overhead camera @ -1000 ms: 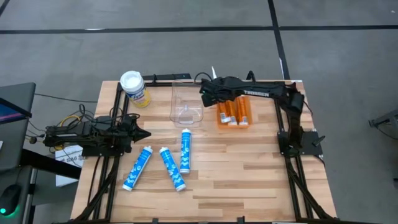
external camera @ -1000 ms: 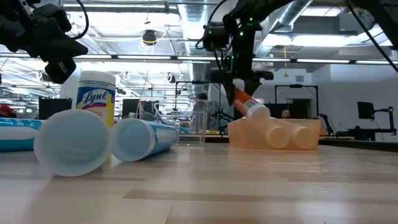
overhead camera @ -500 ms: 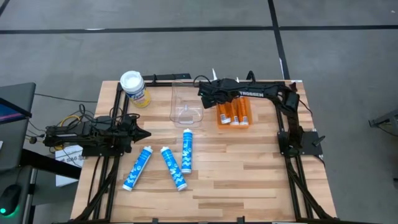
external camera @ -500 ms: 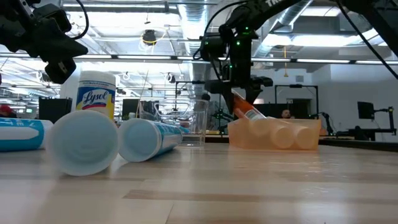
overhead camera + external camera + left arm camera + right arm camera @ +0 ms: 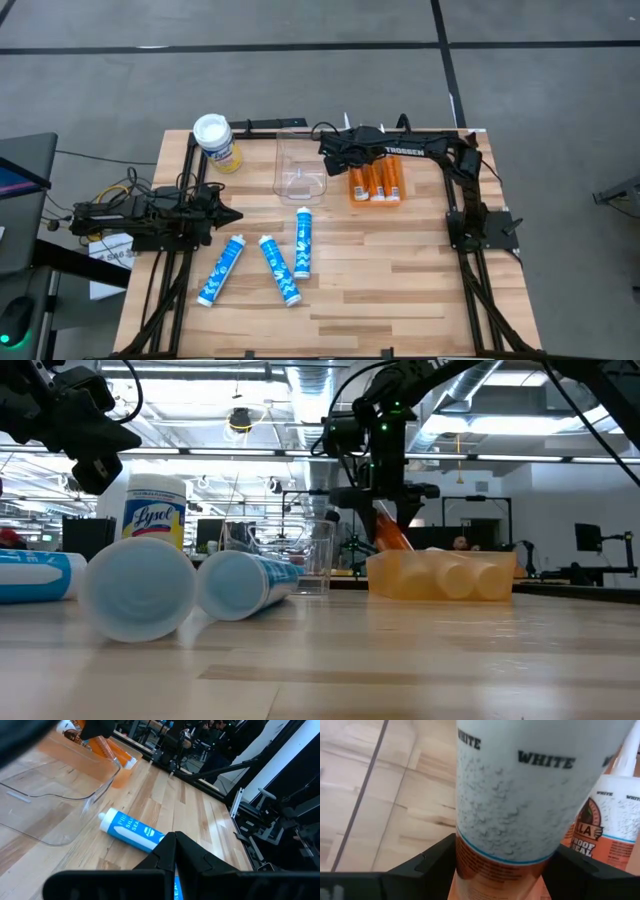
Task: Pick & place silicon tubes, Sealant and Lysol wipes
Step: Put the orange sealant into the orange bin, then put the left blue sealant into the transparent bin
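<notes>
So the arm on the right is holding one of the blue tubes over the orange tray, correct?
Not quite: the right gripper holds an orange-and-white sealant tube, not a blue one, over the orange tray. The right wrist view shows it; the blue tubes lie on the table.

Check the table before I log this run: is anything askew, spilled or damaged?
No spill or damage shows. One oddity: the right hand grips an orange sealant tube tilted over the orange bin, not yet lying flat like the others. Three blue tubes lie loose at differing angles. The Lysol wipes stand upright.
</notes>
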`<state>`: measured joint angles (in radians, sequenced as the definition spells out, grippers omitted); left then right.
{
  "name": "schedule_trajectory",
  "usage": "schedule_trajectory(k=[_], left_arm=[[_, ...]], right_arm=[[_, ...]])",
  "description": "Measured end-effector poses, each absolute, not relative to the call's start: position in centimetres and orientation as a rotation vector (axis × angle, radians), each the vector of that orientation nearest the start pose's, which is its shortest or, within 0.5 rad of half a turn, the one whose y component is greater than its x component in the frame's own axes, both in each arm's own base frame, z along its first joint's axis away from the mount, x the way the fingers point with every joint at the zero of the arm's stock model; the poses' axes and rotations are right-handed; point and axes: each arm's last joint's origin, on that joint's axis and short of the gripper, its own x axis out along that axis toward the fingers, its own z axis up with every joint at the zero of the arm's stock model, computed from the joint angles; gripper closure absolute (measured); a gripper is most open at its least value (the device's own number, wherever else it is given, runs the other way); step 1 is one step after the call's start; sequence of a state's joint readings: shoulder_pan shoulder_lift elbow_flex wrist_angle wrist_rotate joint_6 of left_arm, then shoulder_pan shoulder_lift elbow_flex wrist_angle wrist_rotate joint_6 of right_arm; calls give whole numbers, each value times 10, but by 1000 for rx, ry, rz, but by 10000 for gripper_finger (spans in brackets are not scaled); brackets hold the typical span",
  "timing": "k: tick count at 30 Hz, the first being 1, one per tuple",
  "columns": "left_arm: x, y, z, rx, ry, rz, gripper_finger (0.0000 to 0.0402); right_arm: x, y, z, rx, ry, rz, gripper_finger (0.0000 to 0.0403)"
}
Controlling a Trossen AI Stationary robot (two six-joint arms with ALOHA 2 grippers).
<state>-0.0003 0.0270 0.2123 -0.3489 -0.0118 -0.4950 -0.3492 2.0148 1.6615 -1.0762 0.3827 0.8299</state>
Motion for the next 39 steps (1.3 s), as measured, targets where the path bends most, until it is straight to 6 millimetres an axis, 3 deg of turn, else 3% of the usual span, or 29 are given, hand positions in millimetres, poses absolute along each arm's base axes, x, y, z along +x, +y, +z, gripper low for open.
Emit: schedule_trajectory(k=[28,39], left_arm=[[81,0,199,-594,156,59,402],[81,0,199,-594,156,59,402]], right_arm=[[367,-144,219,658,1156,-1142,156],[367,-144,221,647,1155,-1141,90]])
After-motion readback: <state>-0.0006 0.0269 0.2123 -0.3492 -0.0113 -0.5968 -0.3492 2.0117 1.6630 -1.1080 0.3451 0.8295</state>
